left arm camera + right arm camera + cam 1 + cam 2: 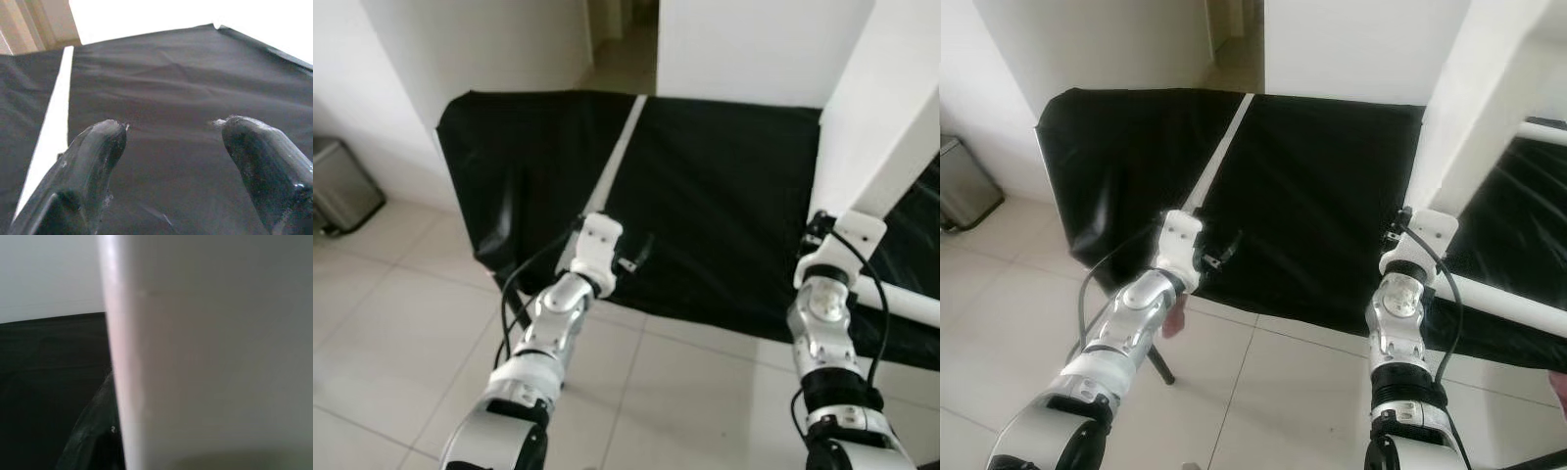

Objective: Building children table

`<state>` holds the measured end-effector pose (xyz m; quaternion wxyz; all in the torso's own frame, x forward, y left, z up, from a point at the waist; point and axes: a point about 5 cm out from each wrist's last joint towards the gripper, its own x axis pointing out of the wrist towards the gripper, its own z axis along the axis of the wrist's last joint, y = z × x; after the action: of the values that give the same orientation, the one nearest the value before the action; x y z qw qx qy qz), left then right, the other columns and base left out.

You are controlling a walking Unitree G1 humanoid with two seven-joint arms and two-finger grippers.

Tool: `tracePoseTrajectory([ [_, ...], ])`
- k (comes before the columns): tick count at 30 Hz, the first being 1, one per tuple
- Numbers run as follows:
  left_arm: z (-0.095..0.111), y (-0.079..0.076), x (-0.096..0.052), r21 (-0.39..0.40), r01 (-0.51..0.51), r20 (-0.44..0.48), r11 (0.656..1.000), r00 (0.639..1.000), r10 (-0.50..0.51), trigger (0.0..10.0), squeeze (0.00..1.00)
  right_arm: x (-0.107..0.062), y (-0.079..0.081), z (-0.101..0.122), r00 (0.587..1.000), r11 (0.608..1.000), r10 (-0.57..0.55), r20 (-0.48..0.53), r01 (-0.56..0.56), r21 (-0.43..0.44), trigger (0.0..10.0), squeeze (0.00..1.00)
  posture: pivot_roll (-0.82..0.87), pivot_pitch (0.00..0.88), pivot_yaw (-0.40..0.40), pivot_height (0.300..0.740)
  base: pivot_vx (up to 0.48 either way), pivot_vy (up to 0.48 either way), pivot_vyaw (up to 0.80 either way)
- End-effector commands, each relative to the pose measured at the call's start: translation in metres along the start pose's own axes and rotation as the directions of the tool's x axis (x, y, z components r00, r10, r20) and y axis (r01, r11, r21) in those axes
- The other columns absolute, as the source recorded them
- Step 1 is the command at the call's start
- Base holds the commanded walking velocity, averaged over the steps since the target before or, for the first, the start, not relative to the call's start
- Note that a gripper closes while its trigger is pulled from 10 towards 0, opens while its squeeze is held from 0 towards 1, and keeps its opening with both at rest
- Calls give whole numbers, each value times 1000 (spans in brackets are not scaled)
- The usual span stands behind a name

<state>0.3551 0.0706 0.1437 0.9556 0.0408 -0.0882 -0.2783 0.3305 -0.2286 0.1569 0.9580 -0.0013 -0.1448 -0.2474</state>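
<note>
Head views: my right gripper (824, 227) was at the base of the big white table panel (886, 117), which stood tilted over the black cloth (724, 186); risk was it tipping if my hold was off-centre. My left gripper (1224, 250) hovered over the cloth beside a white strip (617, 162), forearm stretched fwd.

L wrist: fingers (93, 161) wide apart, nothing between.

R wrist: panel right against the lens; grip can't tell.

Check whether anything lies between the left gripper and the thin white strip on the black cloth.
Nothing visible does. The left gripper hovers open over the black cloth, and the white strip lies flat right beside one of its fingers, with only bare cloth between them. The right gripper is against the large white panel.
</note>
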Motion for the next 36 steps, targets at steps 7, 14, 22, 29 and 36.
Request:
tracePoseTrajectory([
  [7, 13, 4, -7, -18, 156, 62, 988, 986, -155, 10000, 0, -32, 32, -6, 979, 979, 203, 7, -203, -3, 0, 0, 43, 56, 39, 740, 0, 0, 0],
  [14, 34, 23, -10, 13, 184, 89, 983, 979, -184, 10000, 0, -49, 62, -7, 923, 921, 385, 13, -385, 57, 0, 0, 79, 58, -12, 740, 0, 0, 0],
  [22, 48, 37, -37, 42, 251, 63, 967, 965, -253, 10000, 0, -58, 88, -3, 863, 857, 505, 21, -504, 106, 0, 0, 124, 61, -72, 740, 0, 0, 0],
  [29, 60, 54, -59, 63, 200, 49, 978, 978, -203, 10000, 0, -65, 122, 2, 808, 794, 588, 31, -585, 164, 0, 0, 162, 61, -117, 740, 0, 0, 0],
  [36, 65, 59, -65, 77, 177, 33, 981, 983, -180, 10000, 0, -70, 144, 4, 815, 795, 579, 14, -568, 210, 8745, 0, 169, 53, -125, 740, 0, 0, 0],
])
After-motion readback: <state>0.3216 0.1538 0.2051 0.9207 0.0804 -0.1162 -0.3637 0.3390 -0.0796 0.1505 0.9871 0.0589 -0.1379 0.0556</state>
